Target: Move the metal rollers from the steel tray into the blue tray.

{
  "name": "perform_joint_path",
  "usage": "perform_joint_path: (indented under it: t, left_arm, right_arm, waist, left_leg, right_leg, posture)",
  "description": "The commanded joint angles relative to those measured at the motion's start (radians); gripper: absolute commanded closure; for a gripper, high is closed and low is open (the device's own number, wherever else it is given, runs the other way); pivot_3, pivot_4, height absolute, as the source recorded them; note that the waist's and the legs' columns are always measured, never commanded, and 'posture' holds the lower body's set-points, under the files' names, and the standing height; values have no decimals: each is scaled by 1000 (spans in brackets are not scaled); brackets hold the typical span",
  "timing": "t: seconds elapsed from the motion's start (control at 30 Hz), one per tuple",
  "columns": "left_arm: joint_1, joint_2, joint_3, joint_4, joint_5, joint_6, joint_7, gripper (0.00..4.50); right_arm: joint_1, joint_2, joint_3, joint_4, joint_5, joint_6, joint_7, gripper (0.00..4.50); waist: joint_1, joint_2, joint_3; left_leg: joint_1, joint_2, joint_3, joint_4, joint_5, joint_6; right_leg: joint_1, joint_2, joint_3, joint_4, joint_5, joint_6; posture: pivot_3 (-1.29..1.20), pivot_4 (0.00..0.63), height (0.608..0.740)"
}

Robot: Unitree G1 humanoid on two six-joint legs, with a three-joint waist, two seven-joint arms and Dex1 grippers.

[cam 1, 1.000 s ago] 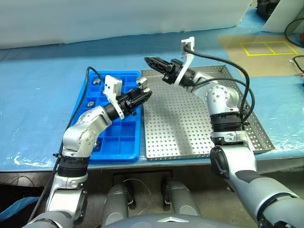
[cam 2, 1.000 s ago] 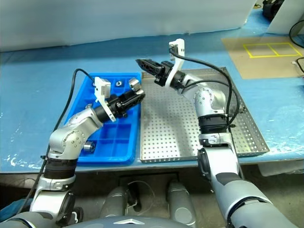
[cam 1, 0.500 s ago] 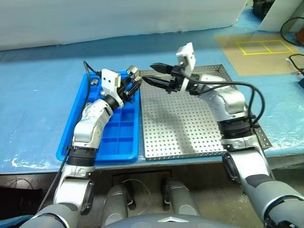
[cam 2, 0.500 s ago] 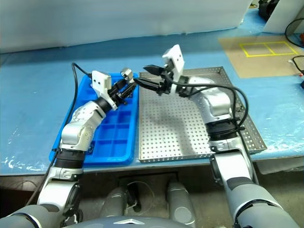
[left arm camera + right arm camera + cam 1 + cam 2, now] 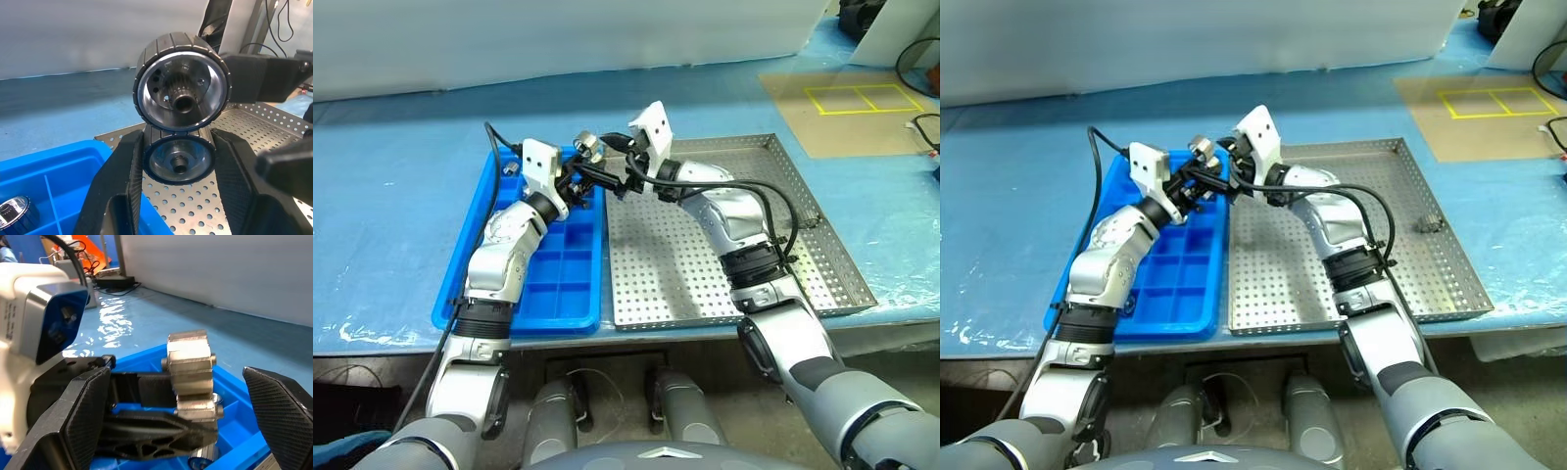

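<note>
Blue tray [image 5: 563, 294] lower left of the head view, steel tray [image 5: 705, 284] touching its right side. Left gripper [image 5: 584, 166] clamped on two stacked metal rollers [image 5: 180, 132], raised over the blue tray's far right corner. Right gripper [image 5: 178, 396] spread wide, fingers [image 5: 83, 416] either side of the left gripper's tip. Another roller [image 5: 14, 213] sits in a blue tray compartment.

The air above the far edge of the blue tray [image 5: 563, 284] is crowded: the left claw [image 5: 585, 168], clamped on stacked metal rollers [image 5: 181, 95], is met by the spread right claw [image 5: 607, 176]. The steel tray [image 5: 705, 264] floor holds a small metal part near its right side.
</note>
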Motion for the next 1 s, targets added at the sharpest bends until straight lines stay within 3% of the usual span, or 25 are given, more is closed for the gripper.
perform_joint_path:
  t: [0.03,0.13,0.23,0.5,0.83,0.93,1.0]
  left_arm:
    - [1,2,7,-66,-5,-12,0,2784]
    - [3,1,6,-70,-5,-10,1,2784]
    - [2,-2,4,-69,-5,-10,2,2784]
    - [6,-6,2,-76,-6,-5,2,2784]
    - [14,-6,-1,-88,-7,4,2,2784]
    - [25,-8,8,-123,-66,61,-24,2784]
    - [45,0,9,-182,-138,131,-70,2784]
  right_arm:
    - [-35,21,-26,-5,-3,-33,-26,37]
    - [-40,30,-31,4,-9,-40,-37,37]
    - [-39,42,-17,21,-34,-70,-51,603]
    - [-20,56,5,0,-60,-80,-36,3320]
    - [-7,63,13,-5,-70,-83,-13,3314]
    - [-62,110,-143,-15,147,139,-24,3314]
    - [-88,104,-190,-17,198,185,-8,3314]
  waist:
    - [0,0,0]
    - [0,0,0]
    - [0,0,0]
    - [0,0,0]
    - [-1,0,0]
    - [-1,0,0]
    - [0,0,0]
  left_leg:
    - [0,0,0,0,0,0]
    - [0,0,0,0,0,0]
    - [0,0,0,1,0,0]
    - [0,0,0,1,0,0]
    - [0,0,0,1,0,0]
    - [0,0,0,1,0,0]
    - [0,0,0,1,0,0]
  right_leg:
    - [0,0,0,0,0,0]
    - [0,0,0,1,0,0]
    - [0,0,0,1,0,0]
    - [0,0,0,0,0,0]
    - [0,0,0,1,0,0]
    - [0,0,0,1,0,0]
    - [0,0,0,1,0,0]
  posture:
    - [-495,150,740]
    - [-498,150,740]
    - [-500,150,740]
    - [-500,150,740]
    - [-494,150,740]
    - [-493,150,740]
    - [-495,150,740]
